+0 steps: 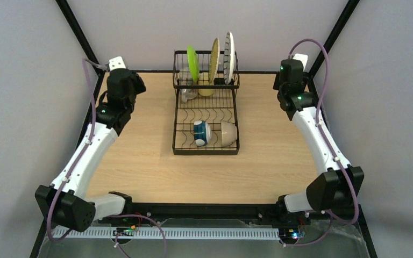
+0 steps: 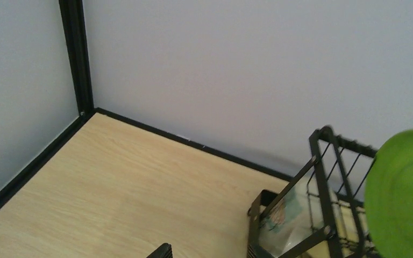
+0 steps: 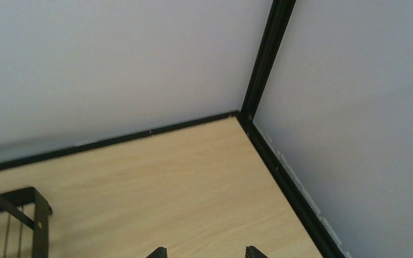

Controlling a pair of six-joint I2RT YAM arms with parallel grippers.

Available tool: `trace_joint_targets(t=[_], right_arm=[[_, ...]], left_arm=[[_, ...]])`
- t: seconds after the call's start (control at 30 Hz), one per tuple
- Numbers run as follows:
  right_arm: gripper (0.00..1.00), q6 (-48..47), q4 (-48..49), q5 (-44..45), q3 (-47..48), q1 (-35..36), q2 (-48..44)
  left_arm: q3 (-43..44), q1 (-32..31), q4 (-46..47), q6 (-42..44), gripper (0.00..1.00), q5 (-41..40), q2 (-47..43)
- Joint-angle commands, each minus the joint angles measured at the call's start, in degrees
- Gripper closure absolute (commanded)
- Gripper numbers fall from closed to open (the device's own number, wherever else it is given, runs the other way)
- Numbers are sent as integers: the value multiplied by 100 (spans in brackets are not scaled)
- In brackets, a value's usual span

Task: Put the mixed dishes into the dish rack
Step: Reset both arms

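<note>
The black wire dish rack (image 1: 178,121) stands mid-table. At its raised far end the lime-green plate (image 1: 193,63), the yellow woven-look plate (image 1: 214,54) and the white striped plate (image 1: 229,56) stand upright. The clear glass mug (image 1: 188,94) and yellow mug (image 1: 206,88) sit just in front of them. The blue-white bowl (image 1: 201,133) and white bowl (image 1: 228,134) lie on their sides at the near end. My left gripper (image 1: 137,81) is open and empty, left of the rack. My right gripper (image 1: 279,88) is open and empty, right of it.
The left wrist view shows the rack's far left corner (image 2: 328,177), the green plate (image 2: 403,199), the clear glass mug (image 2: 287,220) and bare wood. The right wrist view shows the rack's corner (image 3: 37,215), the open fingertips (image 3: 158,251) and the black frame post (image 3: 269,54).
</note>
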Motion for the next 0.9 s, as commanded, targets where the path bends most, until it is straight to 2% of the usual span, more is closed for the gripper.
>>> trace_joint_targets(t=[0.0, 0.27, 0.37, 0.5, 0.87], right_arm=[[16, 203, 358, -799, -316, -482, 124], [12, 183, 662, -1370, -702, -746, 416], [3, 94, 866, -1761, -818, -742, 451], [0, -24, 1132, -2010, -852, -742, 499], [0, 240, 1447, -1736, -1176, -745, 599]], left_arm=[[-439, -172, 614, 912, 20, -737, -135], [-1157, -257, 1116, 1239, 20, -864, 87], [-1259, -256, 1238, 1270, 20, -869, 200], [-1410, -257, 1386, 1295, 20, -917, 320], [-1789, -257, 1765, 1360, 20, -979, 436]])
